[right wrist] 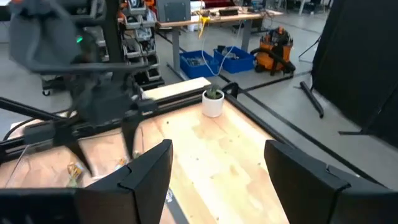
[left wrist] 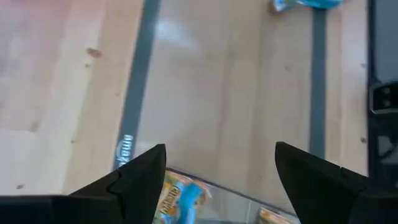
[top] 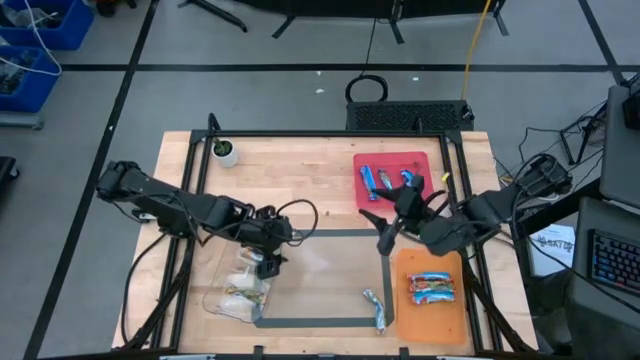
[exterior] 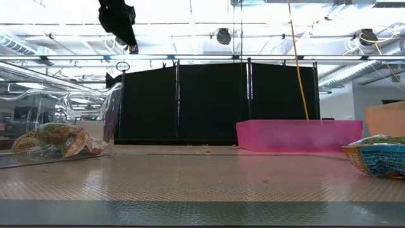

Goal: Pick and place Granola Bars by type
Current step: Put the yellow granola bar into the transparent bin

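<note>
Wooden table holds three trays; one stray bar; both claws gape empty.

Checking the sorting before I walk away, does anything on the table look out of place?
One bar lies alone on the bare wood, over the grey tape outline beside the orange tray, in no container. The rest sit in the red tray, the orange tray or the clear bin.
</note>
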{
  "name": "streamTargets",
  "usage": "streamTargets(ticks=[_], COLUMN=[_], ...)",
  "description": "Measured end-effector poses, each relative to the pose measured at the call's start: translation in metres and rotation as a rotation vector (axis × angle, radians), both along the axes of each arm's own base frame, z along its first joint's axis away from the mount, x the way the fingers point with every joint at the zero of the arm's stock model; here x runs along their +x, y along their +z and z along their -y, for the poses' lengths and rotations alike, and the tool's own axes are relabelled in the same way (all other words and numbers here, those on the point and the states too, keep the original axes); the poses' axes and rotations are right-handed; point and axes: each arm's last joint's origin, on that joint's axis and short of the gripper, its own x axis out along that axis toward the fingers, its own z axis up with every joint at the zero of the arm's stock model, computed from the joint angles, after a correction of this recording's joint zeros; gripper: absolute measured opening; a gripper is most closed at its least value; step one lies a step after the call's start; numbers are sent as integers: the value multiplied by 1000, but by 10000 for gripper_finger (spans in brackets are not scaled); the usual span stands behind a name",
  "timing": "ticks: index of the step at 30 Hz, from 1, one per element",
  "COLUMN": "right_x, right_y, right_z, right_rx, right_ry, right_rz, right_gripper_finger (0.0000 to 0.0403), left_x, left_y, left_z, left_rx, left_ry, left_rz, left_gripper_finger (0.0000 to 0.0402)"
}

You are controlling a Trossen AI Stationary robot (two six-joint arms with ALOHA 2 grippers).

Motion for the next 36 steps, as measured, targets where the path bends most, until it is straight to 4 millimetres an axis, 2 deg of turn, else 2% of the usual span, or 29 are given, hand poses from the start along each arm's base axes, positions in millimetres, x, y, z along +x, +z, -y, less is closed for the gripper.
streamTargets(ticks=[11,15,20,24,31,36], right_x=[9,8,11,19,26,31], right_y=[-15,-25,-47,-69,-99,-114], right_z=[-7,-5,-6,-11,-20,-29], right_rx=[121,258,381,475,601,637], right_ry=[-35,-28,-64,-106,-242,-277], right_rz=[4,-55,-188,-300,-416,-463], right_gripper_finger=[247,247,247,247,246,228], left_x=[1,2,0,-6,-25,-36], left_y=[8,11,19,34,53,64], left_z=[-23,-31,-38,-39,-46,-50], left_rx=[48,54,41,50,92,105], left_ry=[100,122,149,112,125,145], left_rz=[50,66,116,208,284,333], left_gripper_finger=[323,319,318,325,316,311])
